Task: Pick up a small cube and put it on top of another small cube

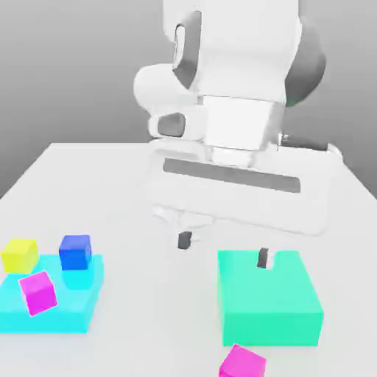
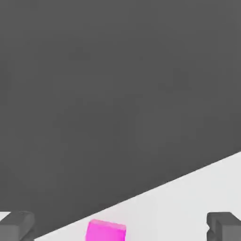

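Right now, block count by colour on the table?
Magenta cubes: 2
Blue cube: 1
Yellow cube: 1
Cyan block: 1
Teal-green block: 1
Total: 6

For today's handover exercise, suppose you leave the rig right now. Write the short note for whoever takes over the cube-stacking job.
Gripper: open, holding nothing, hanging above the table near the teal-green block.
First magenta cube: tilted on the cyan slab at the exterior view's left, near the blue cube and yellow cube.
Second magenta cube: on the table just in front of the teal-green block, at the bottom edge of the exterior view.
Done: nothing stacked yet, neither magenta cube gripped.
Left: grasp one magenta cube, carry it over, set it on the other, release.
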